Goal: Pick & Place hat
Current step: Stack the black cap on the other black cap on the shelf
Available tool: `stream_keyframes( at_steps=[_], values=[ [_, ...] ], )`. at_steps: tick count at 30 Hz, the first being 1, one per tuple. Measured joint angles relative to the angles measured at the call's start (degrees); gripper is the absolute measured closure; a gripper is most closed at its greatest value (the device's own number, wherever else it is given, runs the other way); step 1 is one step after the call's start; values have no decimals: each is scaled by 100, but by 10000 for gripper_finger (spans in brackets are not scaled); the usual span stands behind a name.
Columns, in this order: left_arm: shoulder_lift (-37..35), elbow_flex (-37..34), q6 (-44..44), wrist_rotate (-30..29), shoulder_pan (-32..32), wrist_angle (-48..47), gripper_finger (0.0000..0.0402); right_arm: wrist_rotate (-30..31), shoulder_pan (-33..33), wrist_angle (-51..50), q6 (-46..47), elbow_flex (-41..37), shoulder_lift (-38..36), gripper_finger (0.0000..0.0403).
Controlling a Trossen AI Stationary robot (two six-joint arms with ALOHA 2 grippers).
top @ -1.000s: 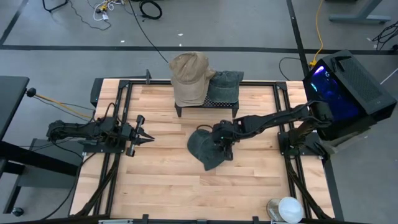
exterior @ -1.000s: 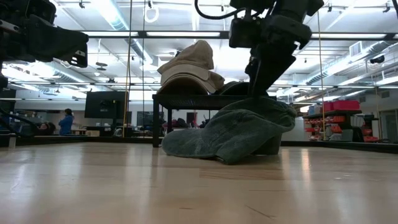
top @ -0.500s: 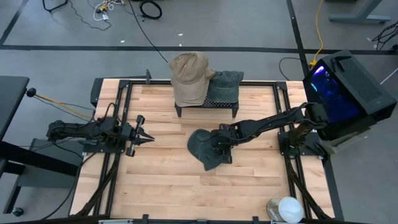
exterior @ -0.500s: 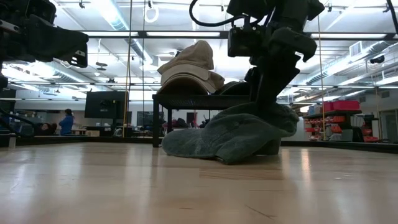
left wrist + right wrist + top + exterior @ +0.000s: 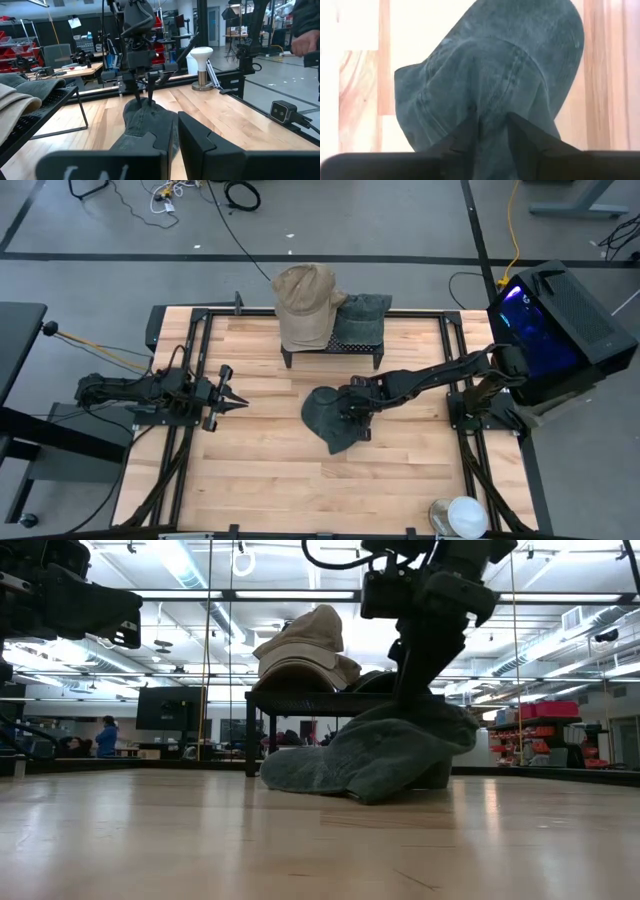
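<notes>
— Right gripper (image 5: pixel 492 131)?
— Down on the dark grey hat (image 5: pixel 333 418) mid-table, fingers pinching a fold of its crown.
— Left gripper (image 5: pixel 240 402)?
— Closed, empty, idle near the table's left edge.

Both arms are dark, nearly black, built of slim jointed segments with black cables looped along them. The left gripper (image 5: pixel 240 402) ends in two narrow pointed fingers. The right gripper (image 5: pixel 492 131) has two flat, wedge-shaped black fingers (image 5: pixel 461 136), and behind them a blocky black wrist housing.
</notes>
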Motion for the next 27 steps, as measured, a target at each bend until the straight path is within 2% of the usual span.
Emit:
stream_keyframes(
  at_steps=[7,13,18,27],
  values=[
    [0,-1,-1,0,0,0,367,-35,0,-54,-11,5,0,364],
    [-2,-1,-2,0,0,0,367,-59,0,-63,-18,5,0,392],
    [0,-1,-2,0,0,0,367,-57,0,-149,-110,8,-24,398],
    [0,0,-2,1,1,0,367,-50,60,-373,-1046,8,-596,401]
  ],
)
